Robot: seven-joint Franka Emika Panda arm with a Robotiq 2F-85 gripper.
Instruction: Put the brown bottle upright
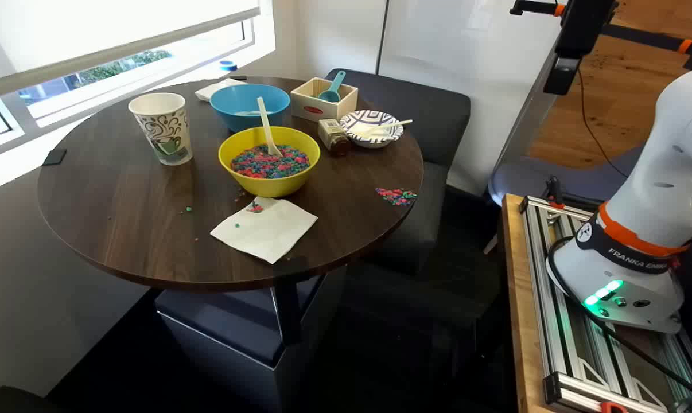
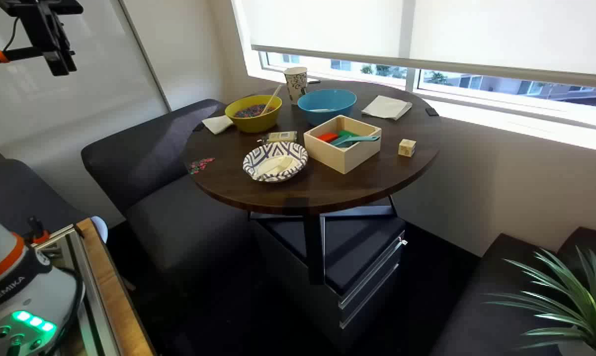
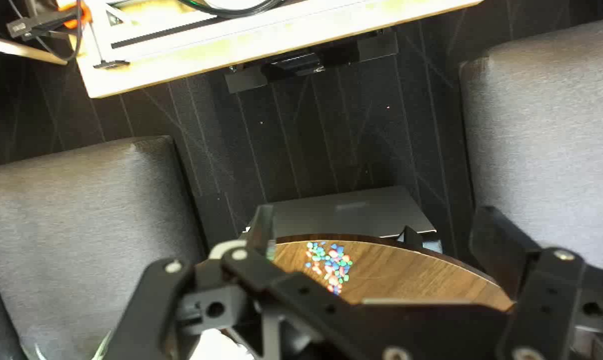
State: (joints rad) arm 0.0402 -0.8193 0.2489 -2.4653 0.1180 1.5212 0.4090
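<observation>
The small brown bottle point(image 1: 335, 139) lies on its side on the round table, its pale label facing up. It is between the yellow bowl and the patterned paper bowl. In an exterior view it point(image 2: 281, 137) shows just behind the patterned bowl, near the wooden box's corner. In the wrist view the bottle is hidden or out of view. My gripper point(image 3: 376, 230) is open, with nothing between its fingers, out past the table edge nearest the robot base. I can't make it out for certain in the exterior views, so its distance to the bottle cannot be told exactly.
Close to the bottle stand the yellow bowl point(image 1: 268, 182) with a spoon, the blue bowl point(image 2: 327, 111), the wooden box point(image 2: 343, 159) and the patterned bowl point(image 1: 370, 139). A tall paper cup point(image 1: 163, 132) and napkins point(image 1: 264, 232) lie farther off. Coloured bits point(image 3: 331, 262) lie near the table edge.
</observation>
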